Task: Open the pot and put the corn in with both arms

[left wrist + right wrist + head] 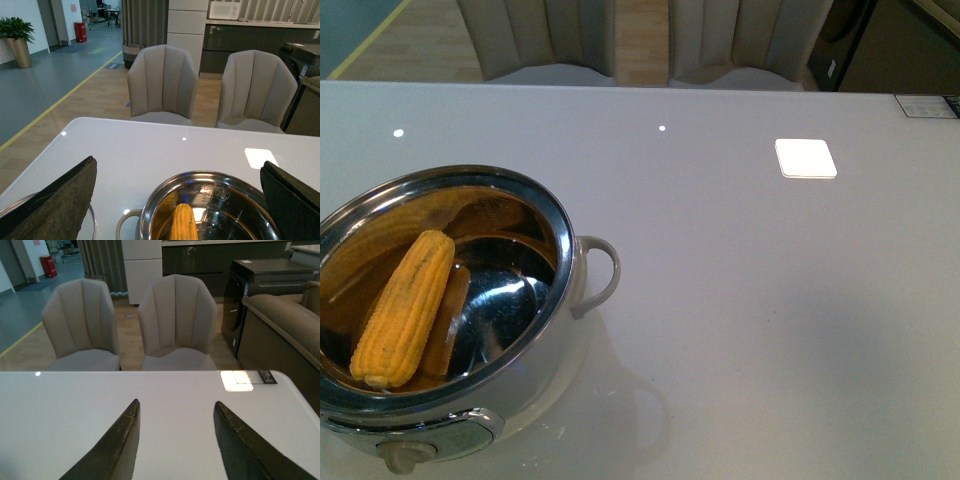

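At near-left corner of tabletop (740, 300), pot (575, 330) w/ lid off and corn (405, 305) lying inside bowl, so task looks approx. done; left gripper (177, 200) spread wide, right gripper (175, 445) apart, both holding nothing.

left gripper (180, 200) is showing two broad, flat fingers (60, 200), dark brown-black with a coarse, matte surface. right gripper (175, 440) fingers (117, 447) are appearing narrower, tapering to points, dark with worn, lighter edges.
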